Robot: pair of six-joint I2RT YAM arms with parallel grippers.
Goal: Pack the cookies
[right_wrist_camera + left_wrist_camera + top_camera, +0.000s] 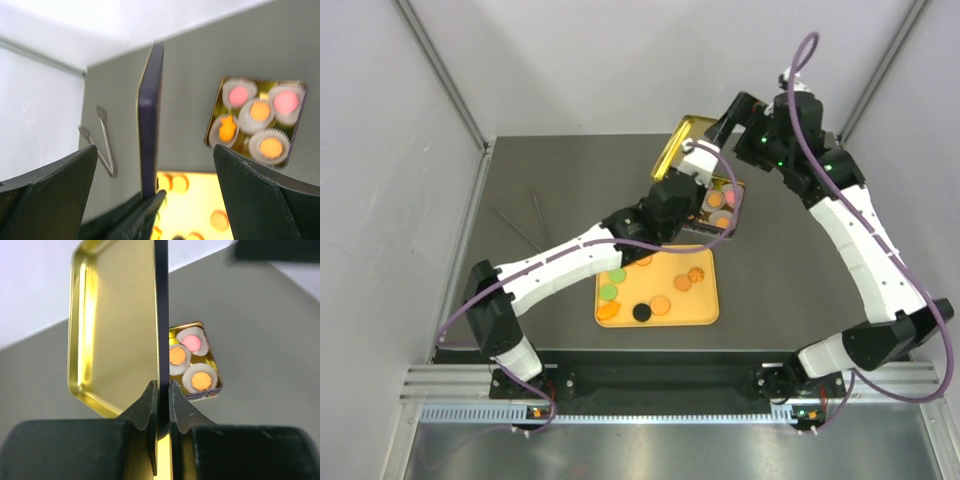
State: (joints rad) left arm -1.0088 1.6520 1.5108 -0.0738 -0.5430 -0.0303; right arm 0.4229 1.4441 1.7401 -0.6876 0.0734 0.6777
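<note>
The left gripper point(682, 178) point(161, 387) is shut on the lower edge of a gold tin lid point(681, 145) point(120, 325), which it holds upright above the table. Below the lid lies the open tin box point(720, 205) point(197, 365) point(255, 120), with pink and orange cookies point(202, 381) point(260, 111) sitting in white paper cups. Loose cookies point(660, 305), orange, green and black, lie on the orange tray point(705, 300) point(200, 200). Just above the lid's edge point(150, 115), the right gripper point(718, 130) point(155, 150) hangs open, its fingers well apart and touching nothing.
Metal tongs point(520, 225) point(102, 140) lie on the dark table to the left of the tray. White walls close in the table at the back and on both sides.
</note>
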